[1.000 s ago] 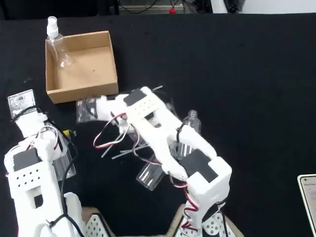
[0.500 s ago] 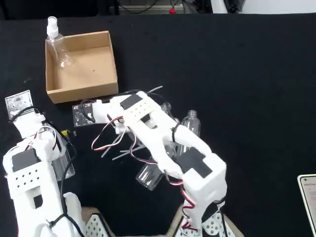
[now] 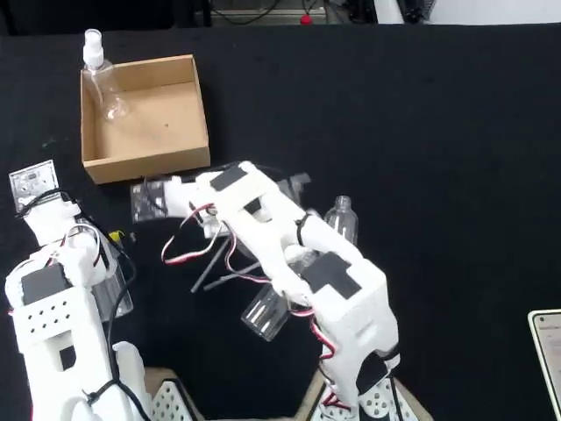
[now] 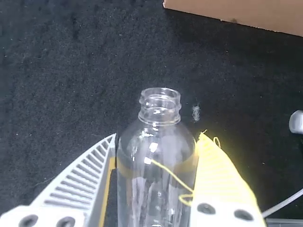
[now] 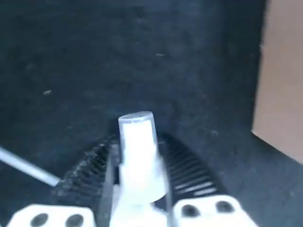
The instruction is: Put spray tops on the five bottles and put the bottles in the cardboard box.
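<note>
Left fingers (image 4: 92, 163) clench an uncapped clear plastic bottle (image 4: 158, 113) above the black tabletop (image 4: 57, 71); right fingers (image 5: 187, 165) grasp a white spray top (image 5: 137, 137) near the brown cardboard box (image 3: 149, 162), which holds 1 capped bottle (image 3: 103, 83)

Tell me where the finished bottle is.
High view: the capped bottle leans inside the cardboard box, in its far-left corner.

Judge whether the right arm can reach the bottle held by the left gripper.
Probably yes: the bottle pokes its open neck past the left gripper, the right gripper with its spray top is close by, and bare black cloth lies between them.
</note>
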You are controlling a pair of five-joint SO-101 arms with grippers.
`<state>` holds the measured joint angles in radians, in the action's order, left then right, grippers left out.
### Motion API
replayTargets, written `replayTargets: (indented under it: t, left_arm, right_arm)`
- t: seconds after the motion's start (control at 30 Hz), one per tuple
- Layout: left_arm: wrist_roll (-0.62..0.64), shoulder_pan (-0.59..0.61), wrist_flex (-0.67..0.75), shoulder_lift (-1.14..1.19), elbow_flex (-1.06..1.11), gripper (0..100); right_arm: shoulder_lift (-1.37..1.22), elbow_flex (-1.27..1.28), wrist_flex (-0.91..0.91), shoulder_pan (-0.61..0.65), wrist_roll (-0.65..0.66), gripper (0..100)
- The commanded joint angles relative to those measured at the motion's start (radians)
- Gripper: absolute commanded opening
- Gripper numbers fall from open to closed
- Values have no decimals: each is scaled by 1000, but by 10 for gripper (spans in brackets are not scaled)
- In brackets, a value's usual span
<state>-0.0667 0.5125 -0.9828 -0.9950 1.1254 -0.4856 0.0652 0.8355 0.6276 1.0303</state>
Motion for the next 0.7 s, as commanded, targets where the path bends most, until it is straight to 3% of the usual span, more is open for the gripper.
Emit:
replayTargets:
  t: [0.0, 0.33, 0.67]
  left_arm:
    - [-6, 10, 11, -18, -27, 191]
    - [-6, 10, 11, -18, -27, 191]
    - [-5, -39, 11, -20, -70, 191]
  right_arm:
    - [30, -119, -12, -60, -144, 8]
    - [414, -188, 130, -86, -577, 11]
    - [811, -188, 161, -267, -904, 11]
